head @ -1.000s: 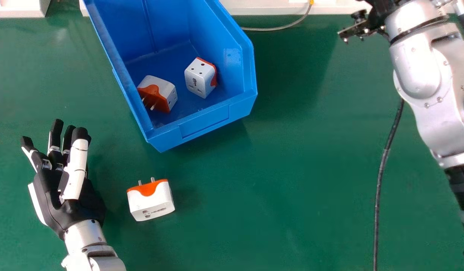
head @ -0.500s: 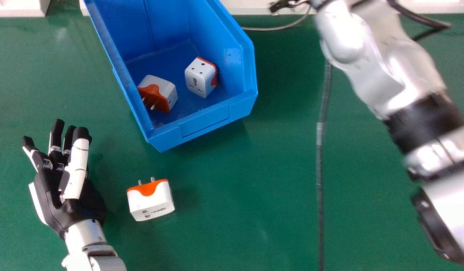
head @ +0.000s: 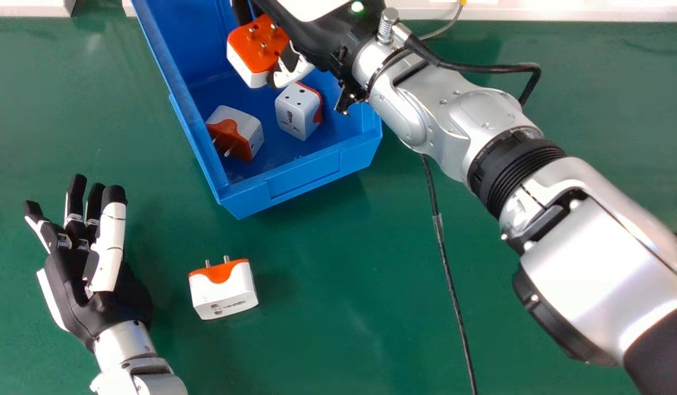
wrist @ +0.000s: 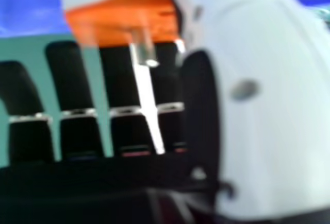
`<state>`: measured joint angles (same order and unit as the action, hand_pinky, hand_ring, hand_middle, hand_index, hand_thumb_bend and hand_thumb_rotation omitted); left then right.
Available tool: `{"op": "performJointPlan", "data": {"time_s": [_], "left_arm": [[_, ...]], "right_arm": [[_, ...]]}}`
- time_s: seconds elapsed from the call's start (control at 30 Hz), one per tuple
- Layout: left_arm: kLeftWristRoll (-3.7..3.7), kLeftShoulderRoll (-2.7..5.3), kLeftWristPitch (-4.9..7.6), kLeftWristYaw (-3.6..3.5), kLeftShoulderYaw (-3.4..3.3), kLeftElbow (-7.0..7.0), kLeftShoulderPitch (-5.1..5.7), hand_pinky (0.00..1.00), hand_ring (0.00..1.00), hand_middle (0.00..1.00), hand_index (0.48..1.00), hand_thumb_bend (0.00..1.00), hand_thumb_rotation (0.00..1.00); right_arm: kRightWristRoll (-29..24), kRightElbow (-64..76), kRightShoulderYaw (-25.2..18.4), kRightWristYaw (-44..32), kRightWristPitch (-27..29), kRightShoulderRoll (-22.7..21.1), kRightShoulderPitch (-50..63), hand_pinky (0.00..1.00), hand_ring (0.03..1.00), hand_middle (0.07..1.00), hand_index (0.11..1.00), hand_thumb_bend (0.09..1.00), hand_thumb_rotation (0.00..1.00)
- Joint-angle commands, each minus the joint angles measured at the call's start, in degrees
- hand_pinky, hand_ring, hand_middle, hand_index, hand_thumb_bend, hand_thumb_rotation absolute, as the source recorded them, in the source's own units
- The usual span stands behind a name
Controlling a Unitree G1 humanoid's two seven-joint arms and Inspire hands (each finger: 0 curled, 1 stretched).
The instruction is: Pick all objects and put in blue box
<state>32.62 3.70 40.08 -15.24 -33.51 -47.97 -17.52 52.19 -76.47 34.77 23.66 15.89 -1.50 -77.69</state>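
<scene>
the white, blocky adapter with an orange pinned face [head: 257, 48] is pinched between thumb and slightly bent fingers of the black and white right hand [head: 323, 44], over the blue plastic box [head: 312, 178]. it could be dropped askew if the grip, which seems to be near the fingertips, is loosened unevenly. the silver right arm [head: 459, 126] is slanted across the rim. the relaxed left hand [head: 100, 302] is seen beside a white, orange-ended adapter [head: 223, 291] on the green table [head: 338, 329].

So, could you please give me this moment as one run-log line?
right hand holding adapter over blue box | left hand open | two adapters inside | one adapter on table
</scene>
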Motion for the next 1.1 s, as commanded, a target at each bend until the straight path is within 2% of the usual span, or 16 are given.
{"op": "performJointPlan", "data": {"time_s": [0.0,0.1,0.2,0.4,0.53,0.57,0.63,0.67,0.73,0.97,1.07], "left_arm": [[0.04,0.02,0.86,-0.33,0.13,0.82,0.53,0.82,0.86,0.88,0.855,0.7,0.11],[0.83,0.03,0.54,-1.42,-0.01,0.71,0.44,0.83,0.87,0.88,0.851,0.7,0.11],[0.97,-0.23,0.6,-2.13,0.03,0.46,0.37,0.83,0.88,0.89,0.861,0.7,0.11],[0.87,-0.41,0.29,-1.56,0.16,0.35,0.03,0.83,0.87,0.89,0.863,0.71,0.1],[0.48,-0.42,0.68,-1.22,0.3,0.23,-0.01,0.82,0.87,0.88,0.861,0.71,0.11],[0.49,-0.42,0.71,-1.21,0.3,0.2,-0.01,0.82,0.87,0.88,0.862,0.7,0.11],[0.45,-0.38,0.8,-1.16,0.33,0.16,-0.03,0.82,0.87,0.88,0.862,0.7,0.11],[0.57,-0.33,0.75,-1.26,0.3,0.18,-0.04,0.82,0.87,0.88,0.862,0.7,0.11],[0.85,-0.15,0.61,-1.43,0.26,0.37,-0.01,0.82,0.87,0.88,0.859,0.71,0.11],[0.81,-0.07,0.54,-1.33,0.3,0.6,0.24,0.82,0.87,0.88,0.857,0.7,0.09],[0.63,-0.29,0.43,-1.42,0.39,0.4,0.3,0.83,0.87,0.88,0.858,0.71,0.1]], "right_arm": [[0.2,0.2,1.2,-0.7,-1.5,0.9,-3.2,0.31,0.459,0.569,0.509,0.49,0.0],[2.2,0.1,4.0,-0.3,-3.5,1.4,-3.0,0.31,0.452,0.56,0.518,0.491,0.0],[2.9,0.0,5.6,0.2,-4.1,1.5,-2.8,0.31,0.445,0.541,0.525,0.493,0.0],[2.6,0.0,6.7,2.2,-3.0,1.2,-2.7,0.31,0.448,0.534,0.526,0.494,0.0],[4.2,-0.1,8.8,0.9,-3.5,0.8,-3.4,0.33,0.465,0.544,0.534,0.493,0.0],[5.1,-0.2,9.9,0.4,-4.4,0.7,-3.6,0.42,0.59,0.677,0.648,0.575,0.0],[6.0,0.1,10.8,0.4,-5.1,0.6,-3.8,0.6,0.834,0.892,0.844,0.802,0.1],[6.1,0.2,11.0,0.7,-5.3,0.6,-3.8,0.6,0.834,0.892,0.844,0.802,0.1],[6.0,0.7,10.8,1.9,-4.9,0.3,-3.7,0.76,0.965,0.978,0.966,0.933,0.22],[4.9,3.4,9.0,8.4,-4.6,-0.9,-2.2,0.96,1.0,1.0,1.0,0.999,0.38],[3.3,6.2,7.0,9.3,-4.1,-1.8,-1.3,0.99,1.0,1.0,1.0,1.0,0.42]]}}
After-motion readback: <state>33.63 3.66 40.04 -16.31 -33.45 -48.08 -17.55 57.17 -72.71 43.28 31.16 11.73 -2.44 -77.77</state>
